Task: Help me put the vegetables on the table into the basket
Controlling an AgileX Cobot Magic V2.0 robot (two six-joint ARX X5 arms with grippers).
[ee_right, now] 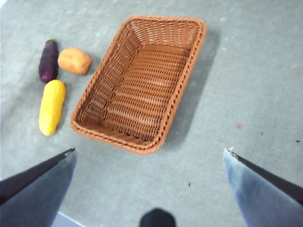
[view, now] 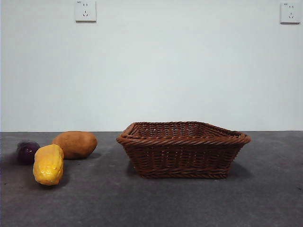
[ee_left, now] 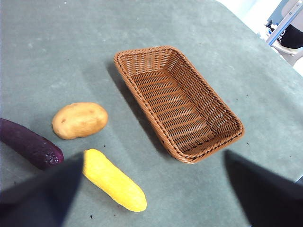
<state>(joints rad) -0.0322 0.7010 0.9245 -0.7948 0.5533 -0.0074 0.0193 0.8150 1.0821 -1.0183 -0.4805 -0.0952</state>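
Note:
The empty brown wicker basket (view: pixel 182 140) (ee_left: pixel 142 50) (ee_right: pixel 199 42) stands mid-table. To its left on the table lie the vegetables, close together: a yellow corn cob (view: pixel 48 164) (ee_left: pixel 113 179) (ee_right: pixel 52 106), a brown-orange potato (view: pixel 75 144) (ee_left: pixel 79 120) (ee_right: pixel 74 61) and a dark purple glossy one (view: pixel 27 152) (ee_left: pixel 31 144) (ee_right: pixel 48 60), which looks long in the wrist views. My left gripper (ee_left: pixel 154 156) hangs open high up, off to the side of the corn and the basket. My right gripper (ee_right: pixel 150 150) is open too, high up and clear of the basket. Neither holds anything, and the front view shows neither arm.
The dark grey table (view: pixel 151 203) runs to a white wall with two sockets (view: pixel 85 10) (view: pixel 289 12). In the left wrist view the table's far edge (ee_left: pixel 265 40) shows, with clutter beyond it.

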